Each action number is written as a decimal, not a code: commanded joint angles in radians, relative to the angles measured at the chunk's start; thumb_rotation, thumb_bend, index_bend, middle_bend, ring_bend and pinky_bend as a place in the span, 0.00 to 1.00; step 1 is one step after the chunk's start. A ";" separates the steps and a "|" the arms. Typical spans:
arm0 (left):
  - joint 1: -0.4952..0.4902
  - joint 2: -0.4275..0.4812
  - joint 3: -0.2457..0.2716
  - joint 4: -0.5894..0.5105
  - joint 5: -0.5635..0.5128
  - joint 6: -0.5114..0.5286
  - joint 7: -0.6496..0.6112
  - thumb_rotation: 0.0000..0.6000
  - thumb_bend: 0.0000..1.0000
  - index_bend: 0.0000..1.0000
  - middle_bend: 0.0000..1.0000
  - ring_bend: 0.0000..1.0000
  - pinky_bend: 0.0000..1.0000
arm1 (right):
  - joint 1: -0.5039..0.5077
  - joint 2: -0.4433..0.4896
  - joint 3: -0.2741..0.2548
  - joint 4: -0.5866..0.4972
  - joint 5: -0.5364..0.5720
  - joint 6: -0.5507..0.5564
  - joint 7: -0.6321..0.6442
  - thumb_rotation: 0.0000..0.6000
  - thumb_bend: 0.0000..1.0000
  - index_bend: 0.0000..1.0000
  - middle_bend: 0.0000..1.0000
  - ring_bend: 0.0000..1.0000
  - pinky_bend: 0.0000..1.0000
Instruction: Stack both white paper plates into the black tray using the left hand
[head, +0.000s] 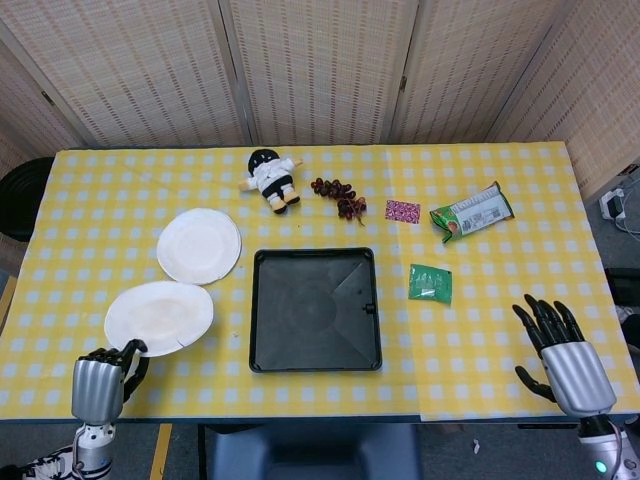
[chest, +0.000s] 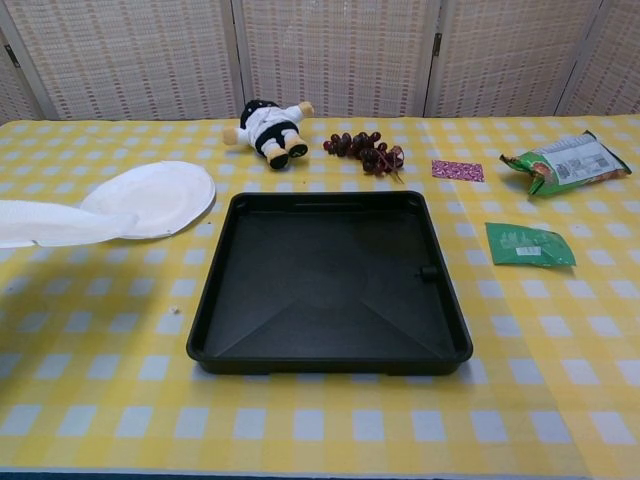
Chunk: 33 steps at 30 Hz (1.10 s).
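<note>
Two paper plates: the left hand (head: 98, 385) grips one plate (head: 158, 318) by its near edge, lifted roughly level, long axis left-right. The other plate (head: 199, 246) lies flat beside one black tray (head: 314, 310). The right hand (head: 566, 360) rests with fingers spread, holding nothing.

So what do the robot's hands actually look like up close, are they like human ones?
Roughly, yes. In the head view, the left hand has a ribbed, silver-grey metal back with black fingers, on a slim silver wrist. The right hand matches: a silver back and black, jointed fingers like a person's. A small teal light glows on its forearm near the frame's bottom edge. No sleeves show, but loose cables do.
</note>
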 joint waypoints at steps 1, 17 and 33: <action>-0.009 0.016 -0.007 -0.053 0.020 0.025 0.021 1.00 0.54 0.70 1.00 1.00 1.00 | -0.001 -0.001 -0.002 -0.002 -0.002 0.000 -0.001 1.00 0.29 0.00 0.00 0.00 0.00; -0.116 -0.018 0.043 -0.305 0.191 -0.108 0.307 1.00 0.54 0.70 1.00 1.00 1.00 | -0.018 0.016 -0.007 -0.005 -0.027 0.044 0.041 1.00 0.29 0.00 0.00 0.00 0.00; -0.262 -0.102 -0.011 -0.270 0.176 -0.325 0.325 1.00 0.54 0.70 1.00 1.00 1.00 | -0.016 0.039 0.013 -0.003 0.015 0.037 0.095 1.00 0.29 0.00 0.00 0.00 0.00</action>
